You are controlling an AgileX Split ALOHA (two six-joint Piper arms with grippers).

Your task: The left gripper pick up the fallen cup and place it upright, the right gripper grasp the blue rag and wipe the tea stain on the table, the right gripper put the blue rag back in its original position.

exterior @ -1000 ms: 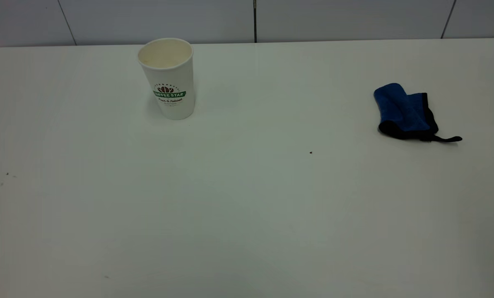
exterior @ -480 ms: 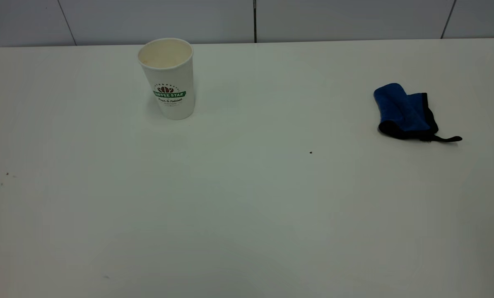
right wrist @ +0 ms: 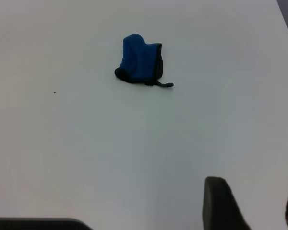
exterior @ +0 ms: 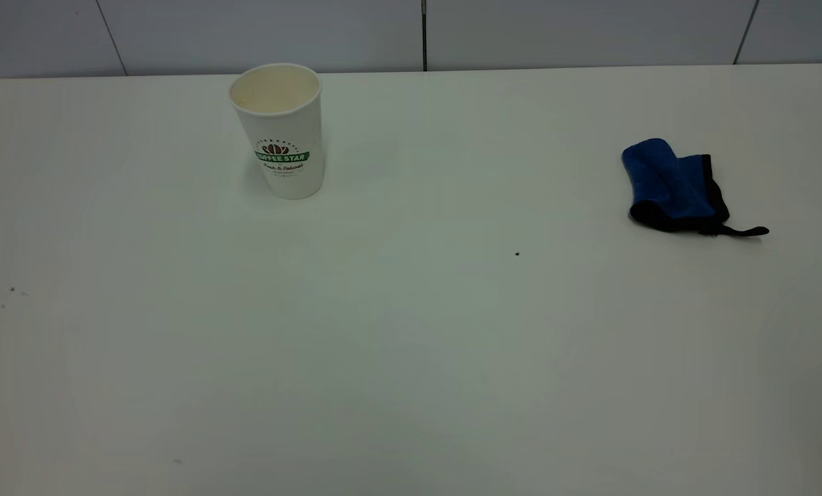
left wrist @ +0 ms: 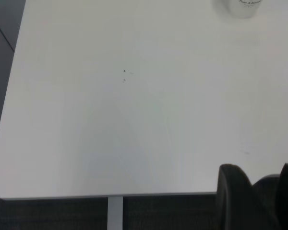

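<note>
The cup (exterior: 280, 131) stands upright at the back left of the table (exterior: 411, 358); its base shows in the left wrist view (left wrist: 241, 6). The blue rag (exterior: 672, 184) lies folded at the right, its black loop tail pointing right; it also shows in the right wrist view (right wrist: 140, 60). No tan-brown tea stain shows on the table. Neither arm is in the exterior view. My left gripper (left wrist: 259, 184) is open and empty over the table's near left edge, far from the cup. My right gripper (right wrist: 254, 191) is open and empty above the table, well short of the rag.
A grey panelled wall (exterior: 424, 31) runs behind the table's far edge. Tiny dark specks lie mid-table (exterior: 517, 253) and at the left (exterior: 11, 290). The table's left edge and a white leg (left wrist: 115, 213) show in the left wrist view.
</note>
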